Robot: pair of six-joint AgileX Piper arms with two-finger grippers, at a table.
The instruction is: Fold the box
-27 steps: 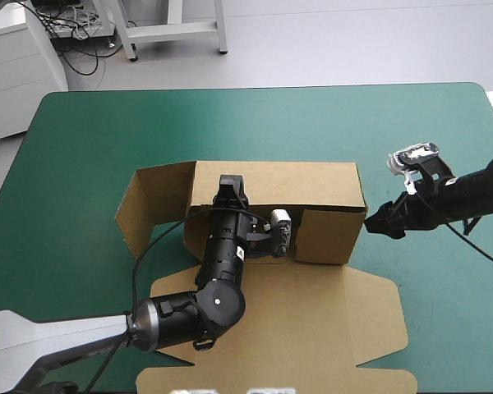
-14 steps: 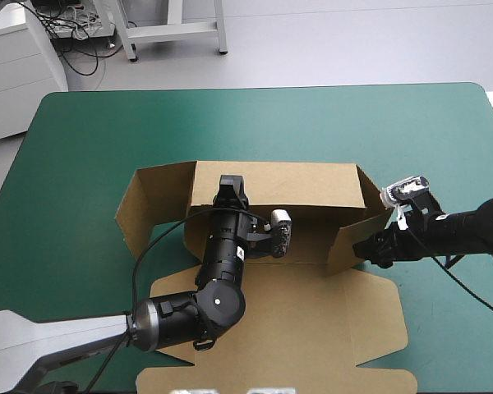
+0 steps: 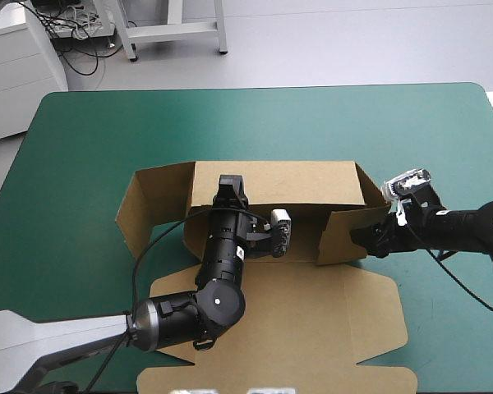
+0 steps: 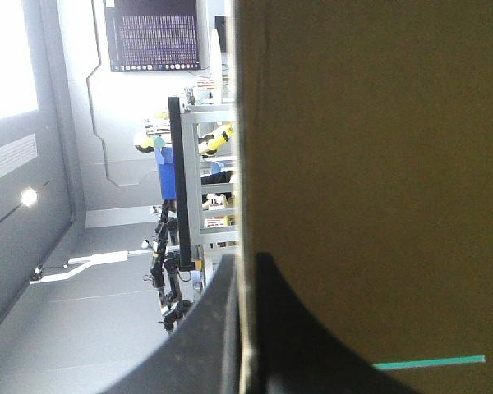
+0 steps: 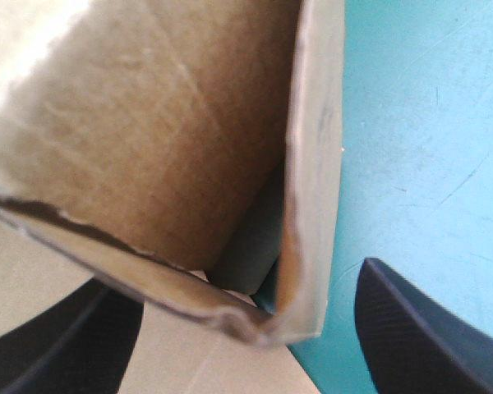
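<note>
Teal-green cover [image 3: 82, 164] around half-raised brown box [image 3: 271, 176]

The table [image 3: 255, 123], a rounded-corner top under a teal-green cover, carries one item. The box [image 3: 308, 287], a cut sheet of brown board, lies directly on the cover, centred across the width and within the near half. Its lid panel [image 3: 329, 336] lies flat on the cover toward the near edge. Its far wall [image 3: 271, 182] stands upright, and a side flap [image 3: 152, 209] stands angled at the left end. The far half and both side margins show teal-green cover.
</note>
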